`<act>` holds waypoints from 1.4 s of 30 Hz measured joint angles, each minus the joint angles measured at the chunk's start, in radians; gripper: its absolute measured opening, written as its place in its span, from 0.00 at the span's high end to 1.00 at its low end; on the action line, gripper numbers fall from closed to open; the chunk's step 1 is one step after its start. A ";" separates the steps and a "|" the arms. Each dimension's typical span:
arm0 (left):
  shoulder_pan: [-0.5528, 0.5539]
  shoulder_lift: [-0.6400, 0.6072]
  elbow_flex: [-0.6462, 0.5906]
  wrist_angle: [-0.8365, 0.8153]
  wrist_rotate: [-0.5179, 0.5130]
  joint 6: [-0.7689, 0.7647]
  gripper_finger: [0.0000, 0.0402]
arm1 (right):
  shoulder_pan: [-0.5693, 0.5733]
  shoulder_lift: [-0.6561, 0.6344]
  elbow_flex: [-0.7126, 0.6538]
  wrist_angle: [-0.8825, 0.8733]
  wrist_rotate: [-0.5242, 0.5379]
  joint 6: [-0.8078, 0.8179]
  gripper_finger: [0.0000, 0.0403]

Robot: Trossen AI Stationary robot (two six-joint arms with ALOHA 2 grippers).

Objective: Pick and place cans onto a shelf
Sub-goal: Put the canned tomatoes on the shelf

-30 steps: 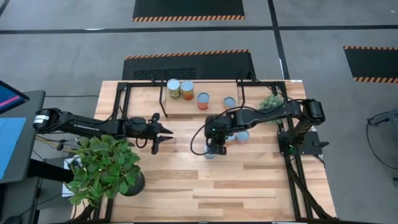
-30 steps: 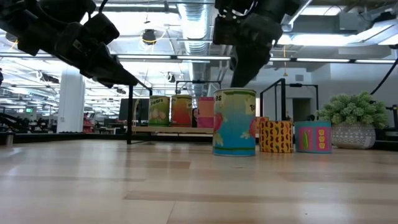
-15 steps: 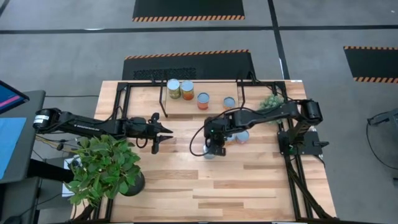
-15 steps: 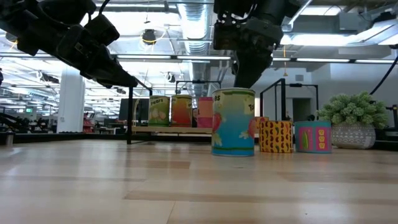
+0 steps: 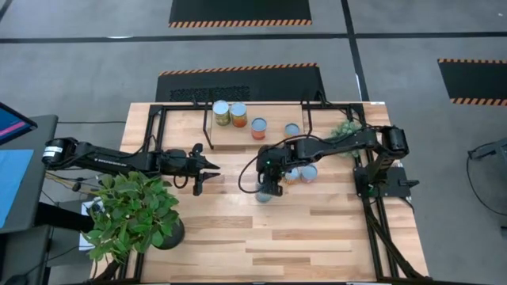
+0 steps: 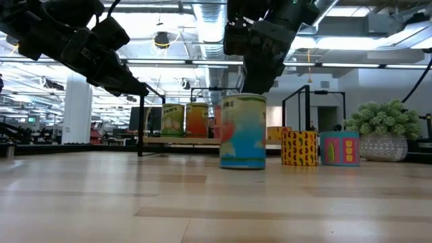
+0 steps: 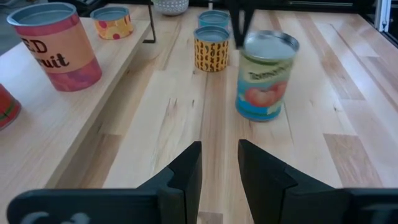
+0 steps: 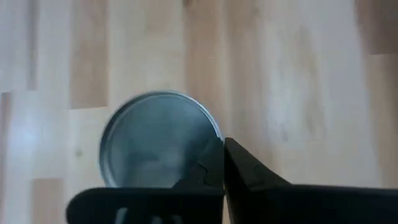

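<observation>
A blue-labelled tomato can stands on its base on the table, right of centre. My right gripper hangs over it, shut, with its tips at the can's silvery top; nothing is between the fingers. My left gripper hovers open above the table's left half, pointing toward that can and holding nothing. The shelf stands at the far edge with several cans on it. My right gripper touches the can's top rim with its shut fingers, on the can's far-right side. The fingers come from above, pointing down. The can is not between them and stands upright on the table.
Two more cans stand on the table just right of my right gripper, also seen in the low view. A large potted plant fills the near left corner. A small plant sits at the far right. Black frame bars line the table's sides.
My right gripper has shut beside the tomato can's top without taking hold and has moved toward the table's left edge. The can has slid a little along the table toward the left, staying upright.
</observation>
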 joint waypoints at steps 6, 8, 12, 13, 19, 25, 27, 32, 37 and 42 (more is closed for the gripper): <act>0.000 0.000 0.000 -0.001 0.000 0.000 0.77 | -0.024 0.003 -0.002 0.056 0.009 -0.030 0.99; 0.000 0.000 0.000 -0.001 0.000 0.001 0.77 | -0.031 0.003 0.014 0.057 0.010 -0.048 0.99; 0.000 0.000 0.000 -0.001 0.000 0.001 0.77 | -0.047 0.004 0.067 0.065 0.011 -0.104 0.99; 0.000 0.000 0.000 -0.001 0.000 0.001 0.77 | -0.050 0.004 0.082 0.065 0.016 -0.119 0.99; 0.000 0.000 0.000 -0.001 0.000 0.001 0.77 | -0.095 0.003 0.170 0.085 0.055 -0.215 0.99; 0.000 0.000 0.000 -0.002 0.000 0.001 0.77 | -0.180 0.004 0.188 0.162 0.053 -0.244 0.99; 0.000 0.000 0.000 -0.002 0.000 0.001 0.77 | -0.208 0.013 0.190 0.190 0.049 -0.244 1.00; 0.000 0.000 0.000 -0.002 0.000 0.001 0.77 | -0.263 0.031 0.190 0.252 -0.021 -0.251 1.00; 0.000 0.000 0.000 -0.002 0.000 0.001 0.77 | -0.277 0.071 0.250 0.270 -0.031 -0.286 1.00; 0.000 0.000 0.000 -0.012 0.001 0.001 0.77 | -0.277 0.161 0.414 0.191 -0.030 -0.341 1.00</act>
